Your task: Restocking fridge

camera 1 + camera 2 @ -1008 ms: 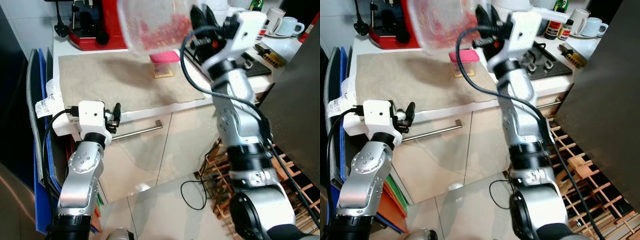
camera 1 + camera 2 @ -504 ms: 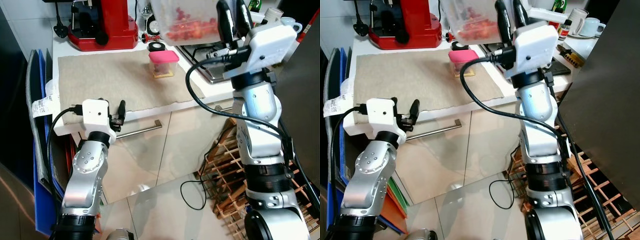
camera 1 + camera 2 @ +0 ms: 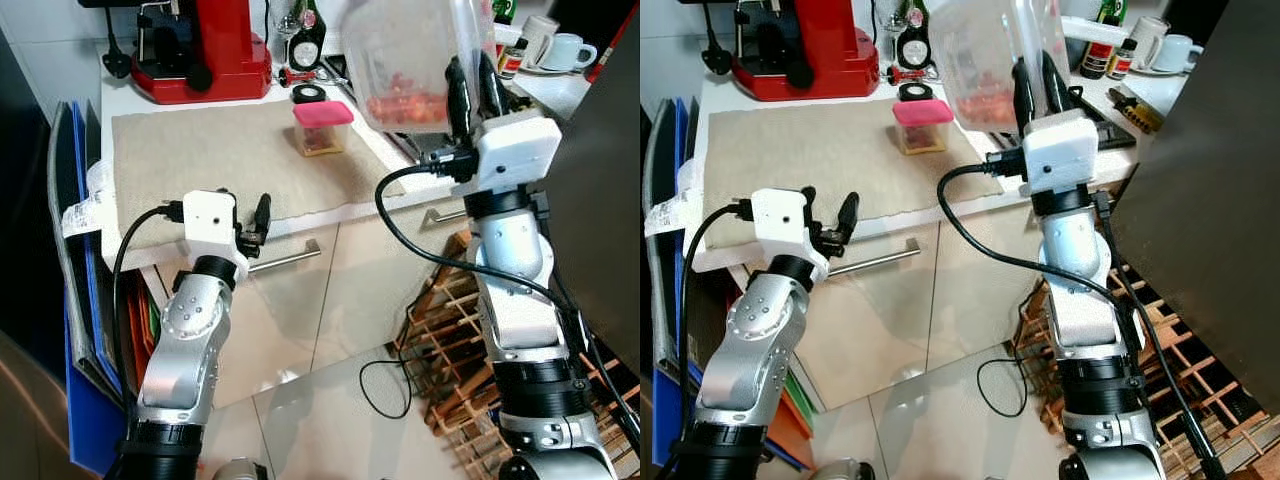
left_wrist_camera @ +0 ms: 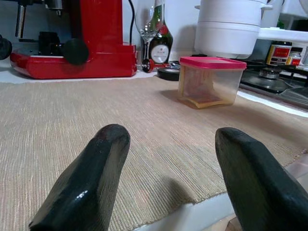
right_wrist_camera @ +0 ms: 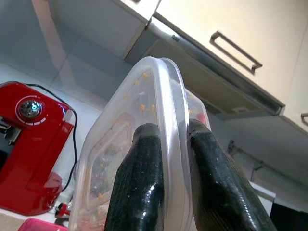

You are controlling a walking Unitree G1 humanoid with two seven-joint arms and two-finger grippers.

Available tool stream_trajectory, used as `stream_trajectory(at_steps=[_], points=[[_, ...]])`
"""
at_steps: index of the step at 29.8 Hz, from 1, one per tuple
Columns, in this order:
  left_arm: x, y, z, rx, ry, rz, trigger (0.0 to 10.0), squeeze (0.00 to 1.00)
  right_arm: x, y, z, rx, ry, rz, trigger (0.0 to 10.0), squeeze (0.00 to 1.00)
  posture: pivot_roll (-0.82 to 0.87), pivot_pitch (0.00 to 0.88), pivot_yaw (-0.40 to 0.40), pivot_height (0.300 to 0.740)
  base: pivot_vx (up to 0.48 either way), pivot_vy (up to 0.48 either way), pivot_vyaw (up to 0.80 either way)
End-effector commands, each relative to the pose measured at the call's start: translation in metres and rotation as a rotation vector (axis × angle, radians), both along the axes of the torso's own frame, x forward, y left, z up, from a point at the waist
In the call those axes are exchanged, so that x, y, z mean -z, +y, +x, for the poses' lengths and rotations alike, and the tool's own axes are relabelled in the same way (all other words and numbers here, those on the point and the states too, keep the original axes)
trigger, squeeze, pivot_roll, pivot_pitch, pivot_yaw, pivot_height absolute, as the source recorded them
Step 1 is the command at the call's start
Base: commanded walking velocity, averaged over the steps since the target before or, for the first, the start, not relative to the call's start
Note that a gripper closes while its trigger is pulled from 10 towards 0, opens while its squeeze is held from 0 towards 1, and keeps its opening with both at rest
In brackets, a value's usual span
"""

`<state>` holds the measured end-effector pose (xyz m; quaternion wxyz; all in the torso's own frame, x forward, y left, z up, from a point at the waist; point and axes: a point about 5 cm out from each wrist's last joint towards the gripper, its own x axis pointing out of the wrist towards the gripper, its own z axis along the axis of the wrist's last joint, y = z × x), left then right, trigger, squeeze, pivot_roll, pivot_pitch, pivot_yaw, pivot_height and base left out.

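Kitchen, tiled floor (image 3: 320,420) nearest the camera, with a black cable loop lying on it and a wooden wine rack (image 3: 450,340) at the right.

Cabinet front (image 3: 290,300) below the counter, cream, with a metal bar handle (image 3: 285,260).

Left gripper (image 3: 262,215): level with the counter edge, fingers spread apart, nothing between them; pointed over the mat toward the pink-lidded tub.

Right gripper (image 3: 470,88): raised above the counter's right end, fingers pressed together on the rim of a clear lidded container (image 3: 405,55). Container held up on edge, tilted, with red food pieces gathered at its low end.

Beige woven mat (image 3: 220,150): covers the counter top.

Small tub with pink lid (image 3: 323,127): upright on the mat's far part.

Hob (image 4: 284,79): beside the mat, toward the right.

Red coffee machine (image 3: 205,50): far left of the counter, behind the mat.

Wine glass (image 4: 149,29), dark bottle (image 4: 162,43), white pot (image 4: 233,26): along the back.

White cups (image 3: 575,50): far right.
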<state>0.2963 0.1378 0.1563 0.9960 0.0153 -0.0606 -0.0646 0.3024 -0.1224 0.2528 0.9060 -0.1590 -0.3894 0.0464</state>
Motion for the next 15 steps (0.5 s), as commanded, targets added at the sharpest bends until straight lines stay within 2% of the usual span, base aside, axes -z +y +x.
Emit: stream_trajectory(at_steps=[1, 8, 15], points=[[-0.003, -0.005, 0.003, 0.026, -0.006, 0.01, 10.0, 0.0, 0.002, 0.0, -0.002, 0.007, -0.012, -0.004, 0.0, 0.09, 0.02, 0.009, -0.031, 0.74, 0.0, 0.0, 0.0], [-0.003, -0.01, 0.004, 0.057, -0.001, -0.002, 10.0, 0.0, 0.028, -0.004, 0.002, 0.025, 0.079, 0.001, 0.0, 0.09, 0.02, 0.011, -0.029, 0.74, -0.245, 0.0, 0.0], [-0.004, -0.012, 0.003, 0.075, -0.016, 0.013, 10.0, 0.0, 0.025, -0.004, -0.003, 0.05, 0.036, -0.021, 0.0, 0.09, 0.02, 0.01, -0.028, 0.74, -0.254, 0.0, 0.0]])
